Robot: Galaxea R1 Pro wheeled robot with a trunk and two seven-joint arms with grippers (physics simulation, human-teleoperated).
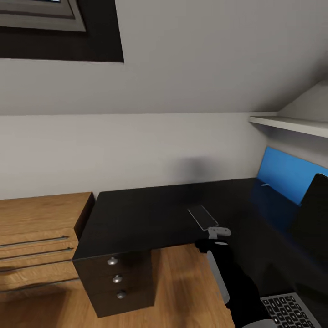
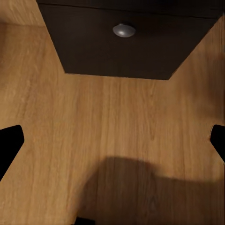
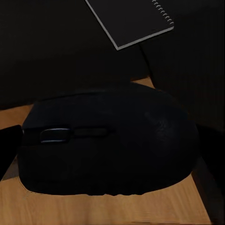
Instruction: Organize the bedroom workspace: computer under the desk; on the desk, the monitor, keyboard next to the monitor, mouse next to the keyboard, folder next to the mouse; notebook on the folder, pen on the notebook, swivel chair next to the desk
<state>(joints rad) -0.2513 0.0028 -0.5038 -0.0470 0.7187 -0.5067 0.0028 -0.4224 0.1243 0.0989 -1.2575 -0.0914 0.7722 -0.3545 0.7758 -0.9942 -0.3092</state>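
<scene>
black desk (image 1: pixel 150 214), bright blue panel (image 1: pixel 284 175), dark mouse (image 3: pixel 108 140), pale wood floor (image 2: pixel 112 136).

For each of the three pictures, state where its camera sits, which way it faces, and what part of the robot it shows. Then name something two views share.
Head view: high on the robot, facing down over the desk; right arm shows.
Left wrist view: faces the wood floor and drawer unit; left end effector open.
Right wrist view: faces the mouse, held in the right end effector, with the notebook beyond.
Shared: the notebook in head and right wrist views.
</scene>
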